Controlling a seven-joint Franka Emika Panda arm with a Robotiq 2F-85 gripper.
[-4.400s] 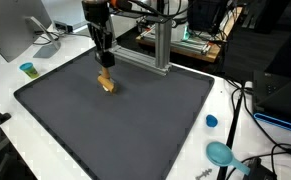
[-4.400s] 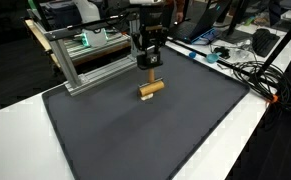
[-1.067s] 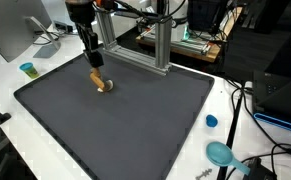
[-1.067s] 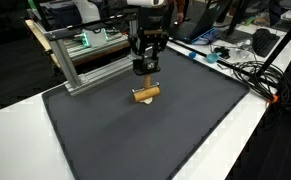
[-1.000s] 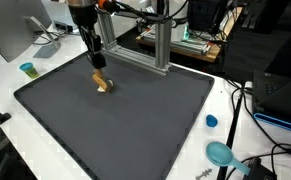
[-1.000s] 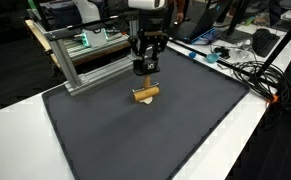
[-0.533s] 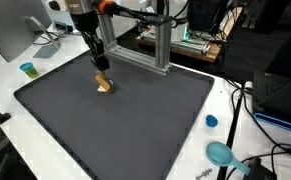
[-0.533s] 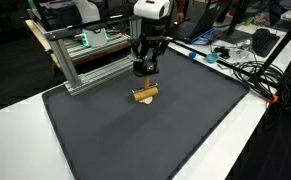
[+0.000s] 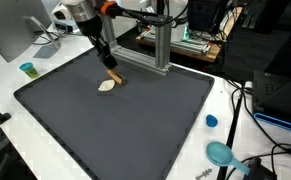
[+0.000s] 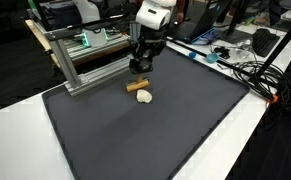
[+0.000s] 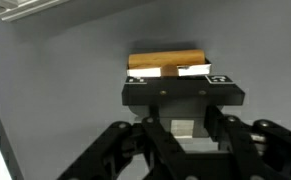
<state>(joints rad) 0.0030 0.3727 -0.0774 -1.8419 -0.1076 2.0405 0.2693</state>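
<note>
**Gripper.** The gripper [image 9: 111,71] hangs from the tilted arm over the far part of the dark mat [image 9: 135,125], close to the aluminium frame [image 9: 160,45]. In both exterior views its tips stand directly at the wooden dowel [image 10: 137,85]. The wrist view shows the black gripper [image 11: 175,76] body across the centre of the picture, with the wooden dowel [image 11: 165,61] lying crosswise just beyond it. The fingers are partly apart, most likely clamped on the dowel.

**Dowel.** The wooden dowel [image 9: 115,77] is short, brown and cylindrical. It lies at the gripper tips, on or just above the mat; which of the two cannot be determined.

**Adjacent item.** A pale, cream-coloured piece [image 10: 144,96] rests on the mat just beside the dowel, on the side away from the frame. In an exterior view the pale piece [image 9: 106,86] lies close below the gripper tips. Whether it touches the dowel cannot be determined.

**Surroundings.**
- The mat [image 10: 155,130] covers most of the white bench [image 9: 5,100].
- A small blue cup [image 9: 27,69] stands on the bench, off the mat's edge, near a monitor [image 9: 10,30].
- A blue cap [image 9: 211,121] and a teal object [image 9: 221,153] lie on the bench, well apart from the gripper.
- Cables [image 10: 247,68] run along the bench edge.
</note>
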